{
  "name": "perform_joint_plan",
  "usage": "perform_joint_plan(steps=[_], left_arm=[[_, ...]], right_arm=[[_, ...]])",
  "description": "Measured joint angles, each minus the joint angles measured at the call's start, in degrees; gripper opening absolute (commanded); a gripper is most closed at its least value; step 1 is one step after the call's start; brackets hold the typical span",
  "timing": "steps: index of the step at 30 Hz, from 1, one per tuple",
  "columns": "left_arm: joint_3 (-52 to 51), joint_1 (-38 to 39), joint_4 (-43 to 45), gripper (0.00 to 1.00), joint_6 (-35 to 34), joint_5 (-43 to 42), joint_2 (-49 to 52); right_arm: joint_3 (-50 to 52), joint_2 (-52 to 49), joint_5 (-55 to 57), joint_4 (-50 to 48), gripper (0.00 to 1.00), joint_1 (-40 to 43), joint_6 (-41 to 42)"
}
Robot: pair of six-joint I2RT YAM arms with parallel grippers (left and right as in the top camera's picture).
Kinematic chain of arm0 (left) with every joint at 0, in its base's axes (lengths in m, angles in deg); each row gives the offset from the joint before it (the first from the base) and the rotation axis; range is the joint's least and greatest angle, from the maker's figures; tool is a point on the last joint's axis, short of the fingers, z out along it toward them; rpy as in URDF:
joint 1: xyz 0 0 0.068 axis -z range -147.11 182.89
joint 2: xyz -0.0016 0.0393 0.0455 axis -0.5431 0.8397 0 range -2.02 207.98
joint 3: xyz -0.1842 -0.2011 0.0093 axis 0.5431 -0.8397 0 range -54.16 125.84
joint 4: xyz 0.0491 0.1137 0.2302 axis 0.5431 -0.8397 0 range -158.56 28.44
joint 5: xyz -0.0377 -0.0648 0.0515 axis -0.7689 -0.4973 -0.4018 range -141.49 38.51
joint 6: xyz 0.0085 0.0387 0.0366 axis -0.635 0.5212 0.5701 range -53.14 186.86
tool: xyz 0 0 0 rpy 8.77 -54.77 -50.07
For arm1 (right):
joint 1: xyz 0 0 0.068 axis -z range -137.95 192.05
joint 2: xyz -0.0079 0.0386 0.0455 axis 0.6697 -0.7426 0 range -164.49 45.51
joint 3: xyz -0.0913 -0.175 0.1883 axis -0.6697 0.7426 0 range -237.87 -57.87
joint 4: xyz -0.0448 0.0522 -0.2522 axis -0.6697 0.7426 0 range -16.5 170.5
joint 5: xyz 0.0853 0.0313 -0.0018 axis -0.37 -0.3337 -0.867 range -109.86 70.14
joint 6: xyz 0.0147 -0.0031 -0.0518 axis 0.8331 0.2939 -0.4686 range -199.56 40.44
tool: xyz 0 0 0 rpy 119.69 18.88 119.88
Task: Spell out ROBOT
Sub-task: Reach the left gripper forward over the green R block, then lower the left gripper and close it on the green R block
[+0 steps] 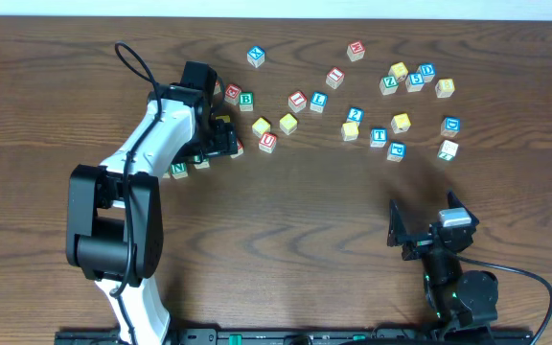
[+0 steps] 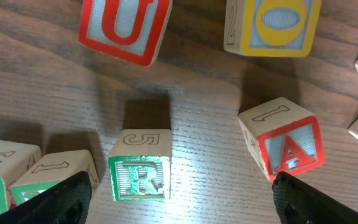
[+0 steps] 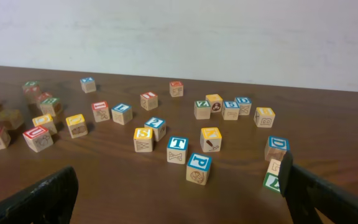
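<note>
Brown wood-grain surface carries the R cube upright, green R facing the left tool, 5 on one side, between its spread jaws; right tool also spread.

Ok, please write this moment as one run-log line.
left tool: open around R cube | right tool: open, empty | ROBOT: not yet spelled

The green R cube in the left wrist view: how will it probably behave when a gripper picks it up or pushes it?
The green R cube looks like solid wood, so probably stiff and light. Its flat faces should let it slide rather than roll. The red A cube stands near, so a sideways push might knock it.
</note>
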Motion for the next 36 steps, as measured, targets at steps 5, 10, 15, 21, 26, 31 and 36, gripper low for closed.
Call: perform_joint_plan(steps=[5,10,15,21,26,31,36], left_arm=[[0.00,0.00,0.22,0.91,-0.02,0.00,0.00],[0.00,0.00,0.33,0.91,-0.02,0.15,0.00],[0.00,-0.13,0.35,0.70,-0.46,0.44,0.68],[0.00,-0.39,0.44,0.64,-0.39,0.90,1.64],[0.00,-0.39,0.44,0.65,-0.39,1.22,1.64],[0.00,-0.39,0.52,0.65,-0.39,1.31,1.64],[0.00,-0.39,0.72,0.64,-0.39,1.46,1.64]], right_arm=[[0.00,0.00,-0.02,0.00,0.99,0.00,0.00],[0.00,0.00,0.00,0.00,0.99,0.00,0.00],[0.00,0.00,0.00,0.00,0.99,0.00,0.00],[0.00,0.00,0.00,0.00,0.99,0.00,0.00],[0.00,0.00,0.00,0.00,0.99,0.00,0.00],[0.00,0.00,0.00,0.00,0.99,0.00,0.00],[0.00,0.00,0.00,0.00,0.99,0.00,0.00]])
